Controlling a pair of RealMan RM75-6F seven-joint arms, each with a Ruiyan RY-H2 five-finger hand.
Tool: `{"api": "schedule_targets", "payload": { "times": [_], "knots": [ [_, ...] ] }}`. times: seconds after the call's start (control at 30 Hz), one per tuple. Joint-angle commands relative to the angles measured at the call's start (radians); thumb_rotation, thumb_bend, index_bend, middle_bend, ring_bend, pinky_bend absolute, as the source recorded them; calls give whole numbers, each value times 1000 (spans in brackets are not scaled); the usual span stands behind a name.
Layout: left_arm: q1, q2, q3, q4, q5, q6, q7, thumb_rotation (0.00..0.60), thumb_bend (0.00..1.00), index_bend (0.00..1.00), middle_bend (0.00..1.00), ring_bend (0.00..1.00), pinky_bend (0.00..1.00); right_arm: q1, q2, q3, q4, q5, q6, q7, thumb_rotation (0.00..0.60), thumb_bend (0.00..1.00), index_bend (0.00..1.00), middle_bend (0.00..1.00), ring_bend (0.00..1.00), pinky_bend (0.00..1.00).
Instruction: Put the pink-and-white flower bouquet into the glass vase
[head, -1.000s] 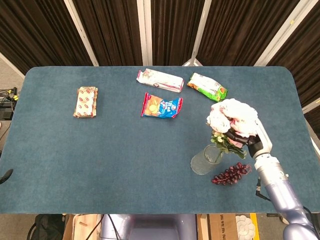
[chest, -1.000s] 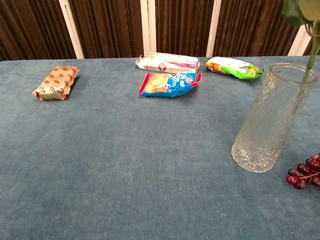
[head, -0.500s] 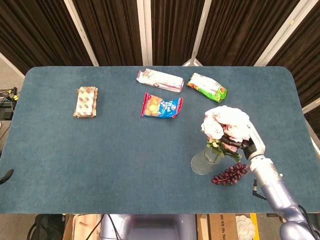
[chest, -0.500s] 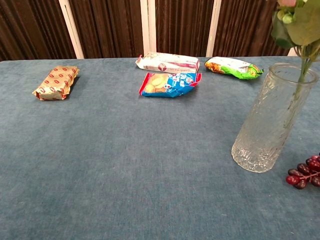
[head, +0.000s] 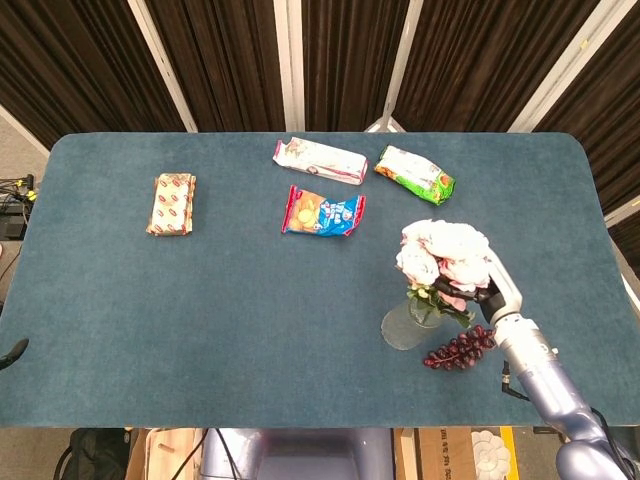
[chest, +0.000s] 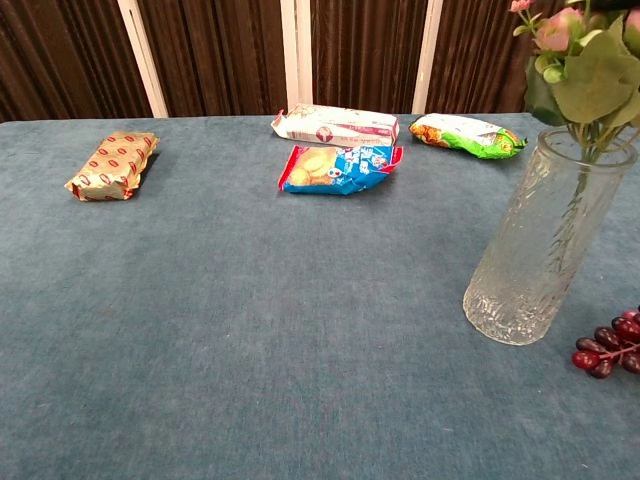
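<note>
Bouquet (head: 443, 250) sits in my right hand (head: 487, 290), gripped at the stems just under the blooms, hand on the bouquet's right side. Long axis near vertical, stems already down inside the glass vase (chest: 540, 250), leaves at the rim. Next move looks like straight down, then release. Left hand just a tip at the left edge of the head view.
</note>
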Motion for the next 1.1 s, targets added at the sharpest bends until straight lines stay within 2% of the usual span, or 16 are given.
{"api": "schedule_targets", "payload": {
  "times": [0.03, 0.17, 0.3, 0.5, 0.63, 0.77, 0.93, 1.1],
  "knots": [
    [0, 0, 0, 0, 1, 0, 0, 600, 154, 88, 27, 0, 23, -4, -8, -5, 14, -8, -11, 18, 600, 386, 599, 479, 380, 65],
    [0, -1, 1, 0, 2, 1, 2, 600, 154, 88, 27, 0, 23, -2, -17, -7, 27, -19, -20, 30, 600, 381, 579, 448, 352, 49],
    [0, -1, 0, 0, 1, 1, 3, 600, 154, 88, 27, 0, 22, -6, -10, -8, 28, -49, -35, 40, 600, 303, 513, 369, 282, 15],
    [-1, -1, 0, 0, -1, -2, 4, 600, 154, 88, 27, 0, 23, -22, 17, -13, 32, -151, -78, 90, 600, 188, 317, 223, 158, 0],
    [0, -1, -1, 0, -2, -1, 5, 600, 154, 88, 27, 0, 23, -37, 60, -13, 45, -263, -144, 186, 600, 142, 202, 127, 81, 0],
    [0, -1, -1, -1, -2, -1, 6, 600, 154, 88, 27, 0, 23, -51, 89, -13, 67, -356, -155, 270, 600, 125, 145, 76, 46, 0],
    [-2, -1, -2, -1, -7, -6, 7, 600, 154, 88, 27, 0, 23, -80, 150, -22, 88, -464, -128, 401, 600, 125, 130, 63, 38, 0],
    [-4, -2, 1, -4, -8, -13, 16, 600, 154, 88, 27, 0, 23, -127, 249, -47, 122, -600, -52, 583, 600, 125, 125, 59, 35, 0]
  ]
}}
